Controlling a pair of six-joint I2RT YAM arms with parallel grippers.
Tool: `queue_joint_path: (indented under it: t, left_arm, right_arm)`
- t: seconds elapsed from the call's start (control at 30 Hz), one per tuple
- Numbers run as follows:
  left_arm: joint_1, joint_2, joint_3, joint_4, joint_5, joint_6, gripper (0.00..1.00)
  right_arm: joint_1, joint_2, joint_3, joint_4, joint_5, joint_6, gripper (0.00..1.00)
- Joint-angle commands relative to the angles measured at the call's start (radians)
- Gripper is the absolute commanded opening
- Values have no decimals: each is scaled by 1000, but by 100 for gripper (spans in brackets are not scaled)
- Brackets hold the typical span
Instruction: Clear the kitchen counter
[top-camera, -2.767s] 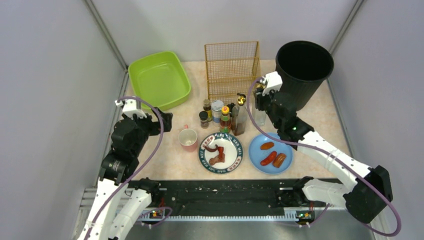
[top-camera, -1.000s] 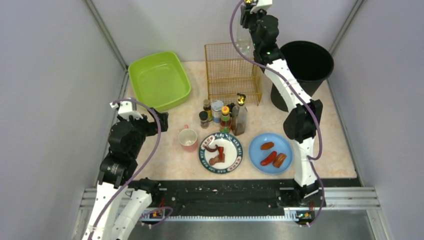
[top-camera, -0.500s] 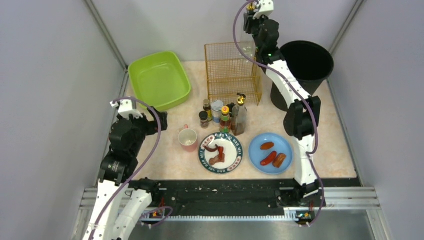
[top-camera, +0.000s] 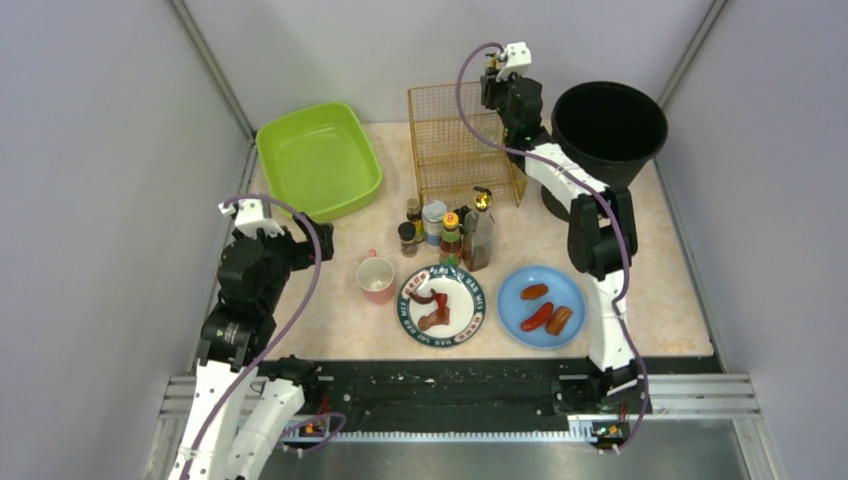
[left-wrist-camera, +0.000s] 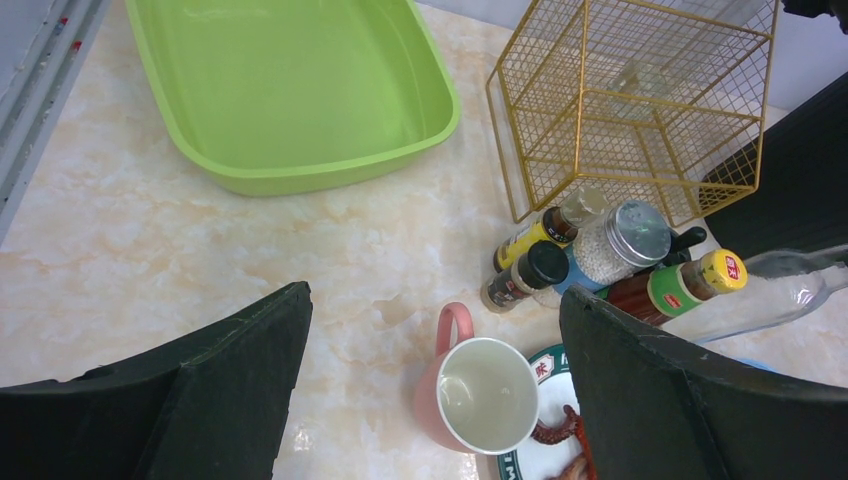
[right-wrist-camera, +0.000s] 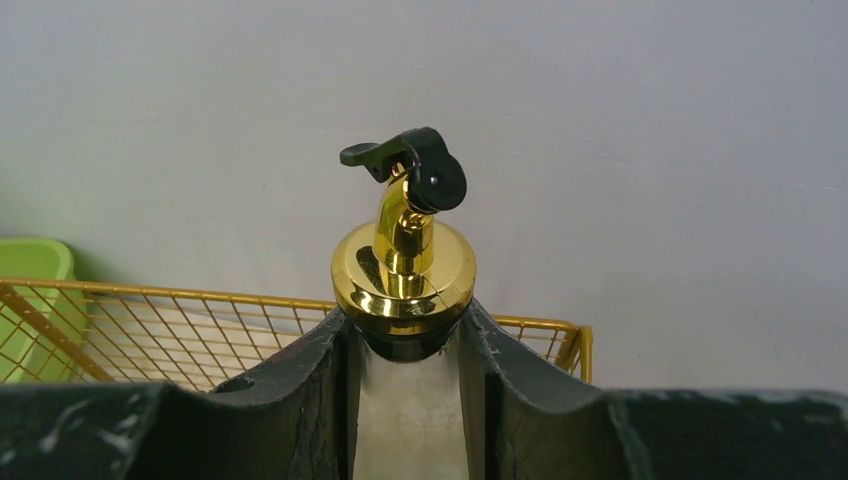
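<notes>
The kitchen counter is pale marbled beige. My right gripper is shut on a clear glass bottle with a gold pourer cap, holding it by the neck over the gold wire rack. The bottle's clear body shows through the rack in the left wrist view. My left gripper is open and empty, hovering above and left of a pink mug. In the left wrist view the mug stands upright and empty between my spread fingers.
A cluster of condiment bottles stands mid-counter. In front are a patterned plate with red food and a blue plate with sausages. A green tub is back left, a black bin back right.
My right arm lifted the clear bottle from beside the condiment cluster, swung it high to the back, and has now lowered it toward the wire rack. The left arm barely moved.
</notes>
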Motion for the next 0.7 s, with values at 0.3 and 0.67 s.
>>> queue_joint_path:
  t: [0.3, 0.67]
  left_arm:
    - [5, 4, -4, 32, 21, 1, 98]
    - [5, -36, -4, 31, 14, 1, 99]
  right_arm:
    - [-4, -119, -116, 194, 7, 13, 50]
    - [3, -332, -211, 102, 0, 19, 84]
